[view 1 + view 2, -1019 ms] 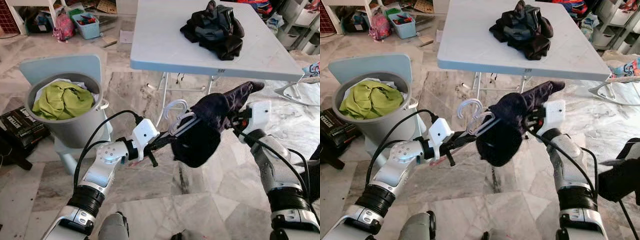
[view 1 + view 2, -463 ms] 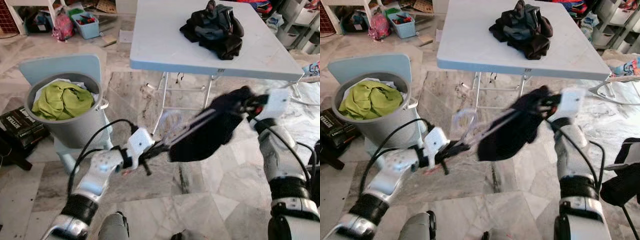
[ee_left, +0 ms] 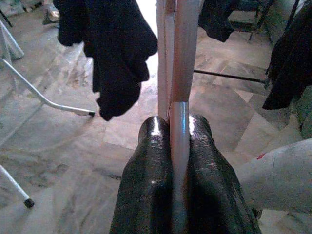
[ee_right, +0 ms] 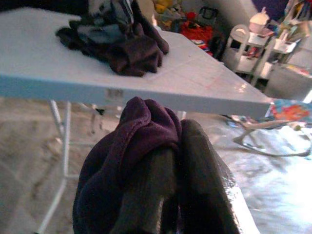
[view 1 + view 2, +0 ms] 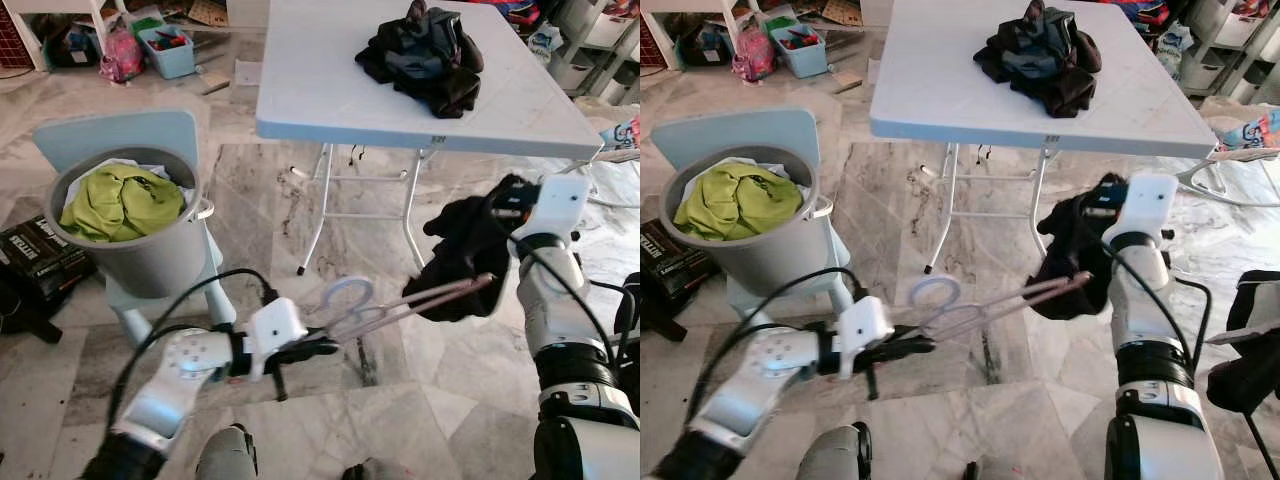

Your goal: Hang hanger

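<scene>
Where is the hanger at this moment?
In the head views the hanger is in mid-air over the floor, below the table's front edge, gripped by the left gripper, its far end reaching the dark garment held by the right gripper.

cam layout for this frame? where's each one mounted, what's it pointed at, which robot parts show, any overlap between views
Left eye, right eye: head stereo pair, looking forward and down at marble floor and white table; both silver arms show.
Left wrist: looks along left claw, fingers pinching the pink hanger.
Right wrist: looks along right claw, closed on the dark garment, toward the table.
Shared: hanger, garment and both claws appear in the head views too.
</scene>
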